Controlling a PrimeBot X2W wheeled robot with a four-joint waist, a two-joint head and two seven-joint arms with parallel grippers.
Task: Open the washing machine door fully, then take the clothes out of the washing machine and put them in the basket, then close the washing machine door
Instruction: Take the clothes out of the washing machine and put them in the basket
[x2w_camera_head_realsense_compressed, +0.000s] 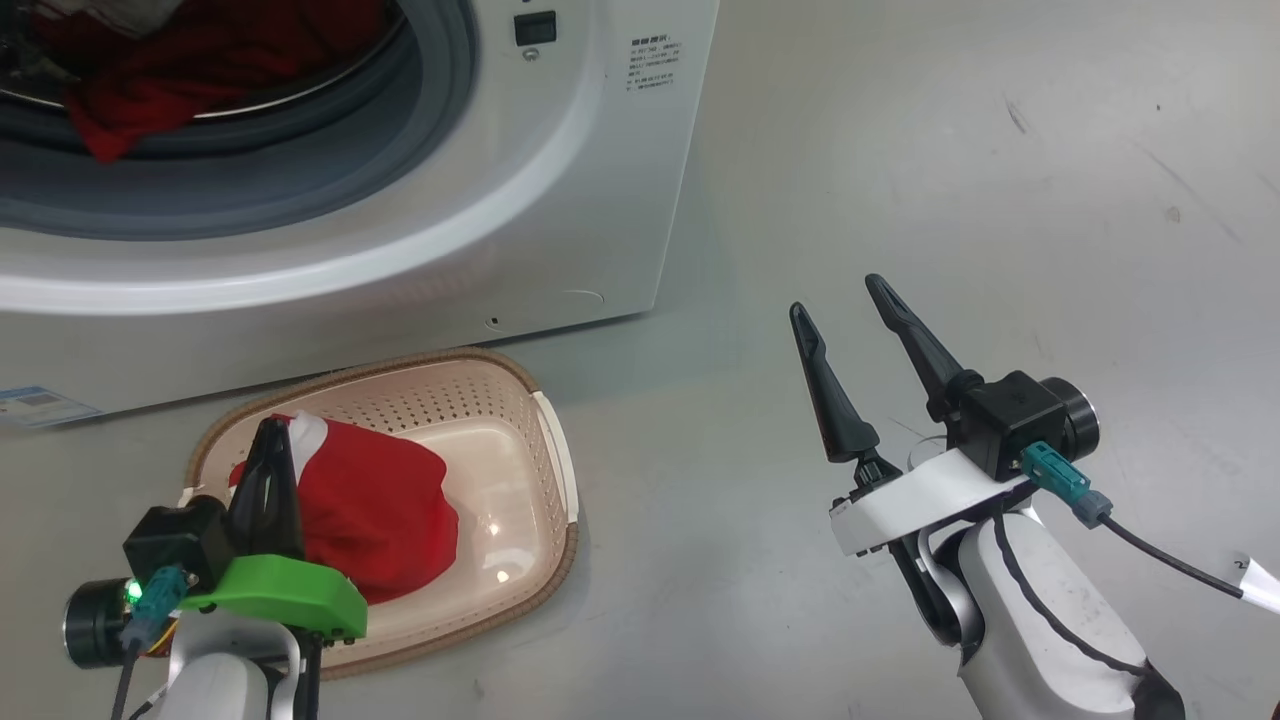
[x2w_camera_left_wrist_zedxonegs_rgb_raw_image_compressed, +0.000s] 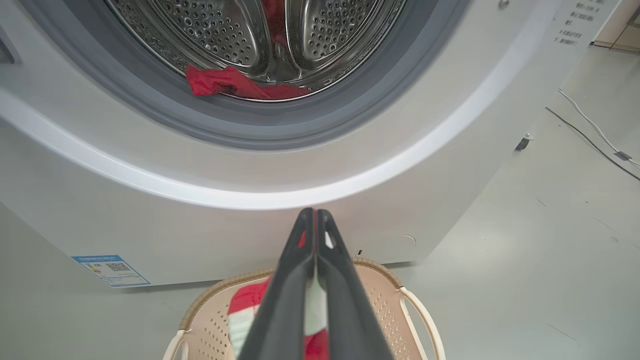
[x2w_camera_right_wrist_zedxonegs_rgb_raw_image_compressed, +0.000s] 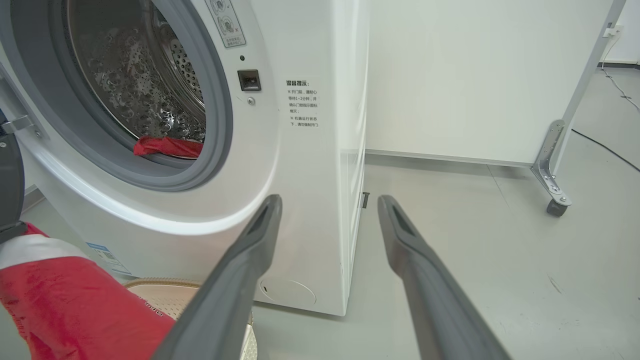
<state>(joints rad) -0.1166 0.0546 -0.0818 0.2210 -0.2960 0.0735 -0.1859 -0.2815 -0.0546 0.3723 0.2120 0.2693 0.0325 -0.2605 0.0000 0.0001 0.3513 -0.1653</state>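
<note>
The smooth white washing machine (x2w_camera_head_realsense_compressed: 560, 200) holds crumpled red clothes (x2w_camera_left_wrist_zedxonegs_rgb_raw_image_compressed: 225, 82) in its perforated steel drum (x2w_camera_left_wrist_zedxonegs_rgb_raw_image_compressed: 225, 30), while over the rounded, hole-dotted cream basket (x2w_camera_head_realsense_compressed: 540, 400) the left gripper (x2w_camera_head_realsense_compressed: 269, 428) pinches a red, white-banded garment (x2w_camera_head_realsense_compressed: 380, 510), and the tapered dark right gripper (x2w_camera_head_realsense_compressed: 838, 296) gapes wide, empty.

The left pincer (x2w_camera_head_realsense_compressed: 268, 428) has two long black fingers (x2w_camera_left_wrist_zedxonegs_rgb_raw_image_compressed: 285, 300) that taper to a point, each with a slot near the tip. Behind them are a bright green plastic bracket (x2w_camera_head_realsense_compressed: 285, 595), a black camera block (x2w_camera_head_realsense_compressed: 175, 540) and a teal plug (x2w_camera_head_realsense_compressed: 155, 595) beside a small green light. The right pincer (x2w_camera_head_realsense_compressed: 838, 298) has the same fingers on a white bracket (x2w_camera_head_realsense_compressed: 915, 500), with a black camera housing (x2w_camera_head_realsense_compressed: 1010, 415), a teal connector (x2w_camera_head_realsense_compressed: 1060, 480) and a black cable (x2w_camera_head_realsense_compressed: 1170, 560) carrying a white tag (x2w_camera_head_realsense_compressed: 1260, 582). The right forearm (x2w_camera_head_realsense_compressed: 1050, 630) is a pale, glossy shell with a thin black wire along it.
</note>
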